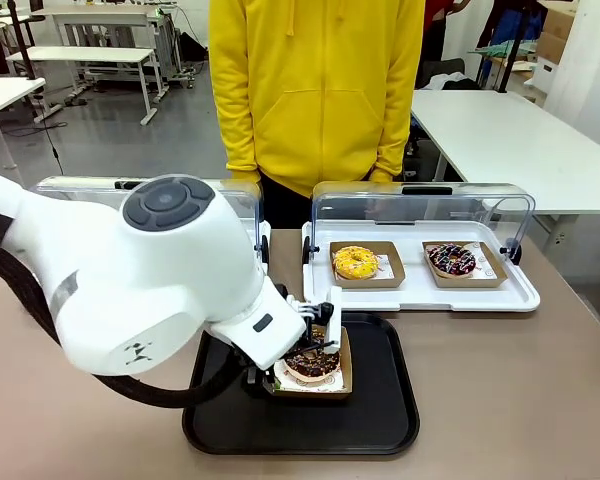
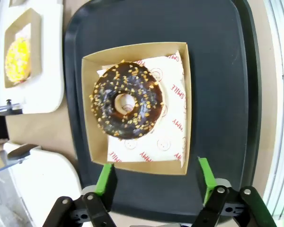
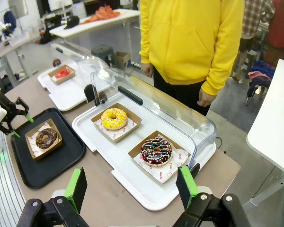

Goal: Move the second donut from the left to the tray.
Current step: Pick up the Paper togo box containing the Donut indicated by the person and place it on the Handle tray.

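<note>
The chocolate donut in its cardboard holder sits on the black tray near its far edge, the left claw spread apart beside it, so release looks done and retreat seems next.

The left pincer hangs just over the tray, at the near edge of the cardboard holder, which sits in the tray with the crumb-topped donut inside on a paper liner. Beyond that pincer, across the bench, a display tray carries two more boxed donuts, the yellow-glazed donut left of the sprinkled donut. The right pincer hovers above the bench edge near that display tray. A person stands behind everything.
</note>
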Controlling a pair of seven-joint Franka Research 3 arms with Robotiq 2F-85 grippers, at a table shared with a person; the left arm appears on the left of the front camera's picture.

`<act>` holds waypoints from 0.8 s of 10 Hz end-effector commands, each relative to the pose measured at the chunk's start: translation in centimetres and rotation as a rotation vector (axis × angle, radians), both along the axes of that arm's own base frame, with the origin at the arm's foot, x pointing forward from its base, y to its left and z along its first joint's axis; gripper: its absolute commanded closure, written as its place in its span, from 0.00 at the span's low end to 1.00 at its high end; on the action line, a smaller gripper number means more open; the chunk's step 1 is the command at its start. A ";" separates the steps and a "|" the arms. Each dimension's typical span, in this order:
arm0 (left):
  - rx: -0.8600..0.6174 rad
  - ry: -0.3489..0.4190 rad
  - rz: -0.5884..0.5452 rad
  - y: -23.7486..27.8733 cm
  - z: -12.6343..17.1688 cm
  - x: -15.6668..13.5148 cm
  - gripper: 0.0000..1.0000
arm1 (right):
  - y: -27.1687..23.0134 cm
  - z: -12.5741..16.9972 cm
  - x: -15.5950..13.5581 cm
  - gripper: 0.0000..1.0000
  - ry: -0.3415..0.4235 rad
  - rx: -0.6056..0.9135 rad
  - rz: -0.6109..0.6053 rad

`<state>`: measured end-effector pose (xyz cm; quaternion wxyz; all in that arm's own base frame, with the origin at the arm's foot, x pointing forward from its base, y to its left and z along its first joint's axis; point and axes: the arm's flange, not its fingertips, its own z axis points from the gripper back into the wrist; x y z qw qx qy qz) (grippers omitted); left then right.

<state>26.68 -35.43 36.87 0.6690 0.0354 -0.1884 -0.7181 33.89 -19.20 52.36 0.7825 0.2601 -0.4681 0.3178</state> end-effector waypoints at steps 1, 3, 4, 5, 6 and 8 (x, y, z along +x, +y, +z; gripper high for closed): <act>0.009 0.032 -0.005 1.8 1.7 -0.7 0.00 | 0.0 0.2 0.3 0.00 -0.039 0.011 0.006; 0.029 0.040 -0.006 1.8 2.0 -0.5 0.00 | 0.0 0.2 0.3 0.00 -0.039 0.011 0.006; 0.011 0.010 0.013 0.6 1.4 -0.3 0.00 | 0.0 0.2 0.3 0.00 -0.039 0.011 0.006; 0.011 0.010 0.013 0.6 1.4 -0.3 0.00 | 0.0 0.2 0.3 0.00 -0.039 0.011 0.006; 0.011 0.010 0.013 0.6 1.4 -0.3 0.00 | 0.0 0.2 0.3 0.00 -0.039 0.011 0.006; 0.011 0.010 0.013 0.6 1.4 -0.3 0.00 | 0.0 0.2 0.3 0.00 -0.039 0.011 0.006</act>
